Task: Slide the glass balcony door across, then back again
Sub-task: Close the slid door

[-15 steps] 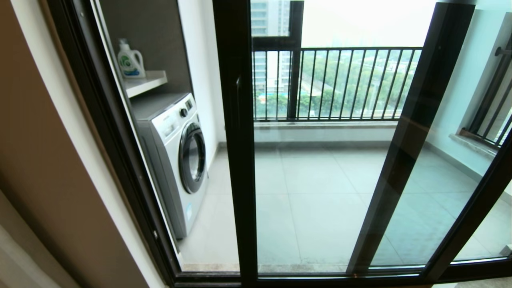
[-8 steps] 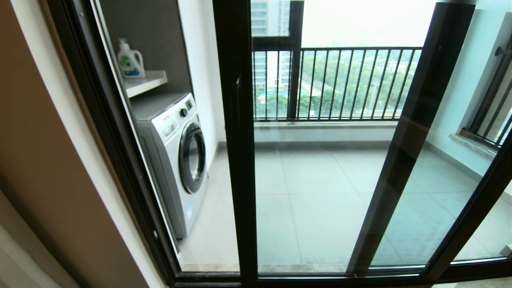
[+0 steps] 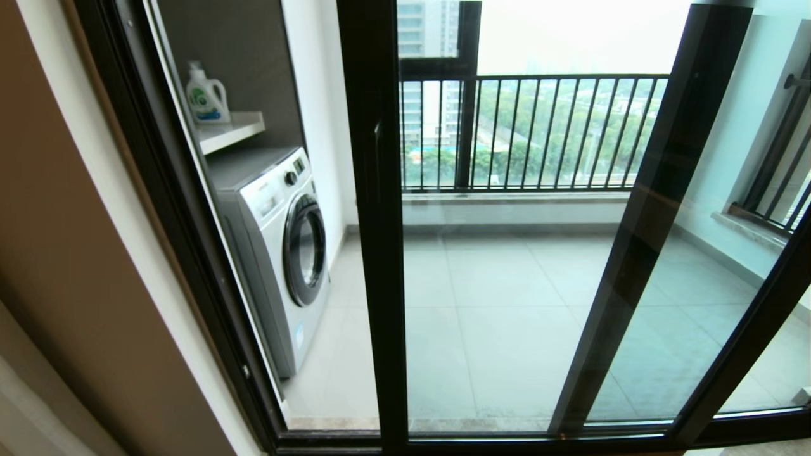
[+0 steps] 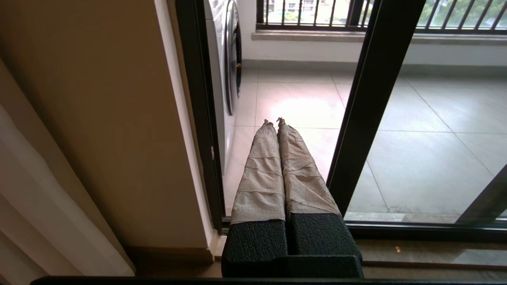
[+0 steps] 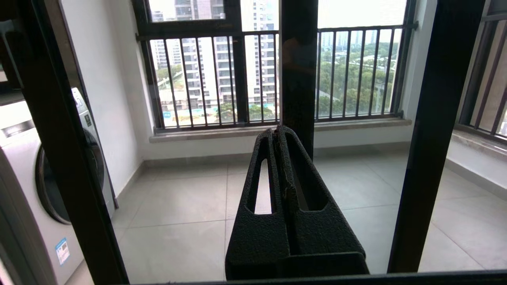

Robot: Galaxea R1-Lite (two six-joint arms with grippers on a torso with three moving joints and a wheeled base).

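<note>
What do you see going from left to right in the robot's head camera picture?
Beige wall → detergent bottle → washing machine → glass balcony door's handle upright → balcony railing → tilted black upright → barred window.

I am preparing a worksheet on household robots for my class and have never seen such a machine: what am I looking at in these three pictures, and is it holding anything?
These come from a two-armed robot facing a tall glass balcony door in a narrow black frame, which has a small black handle.

The wide picture is from its head camera; neither arm shows there. Beyond the glass stand a white front-loading washing machine and a white detergent bottle on a shelf.

The other two come from cameras on the wrists. The left gripper, with beige-wrapped fingers, is shut and holds nothing. The right gripper, bare black, is also shut and empty. Neither touches the door.
</note>
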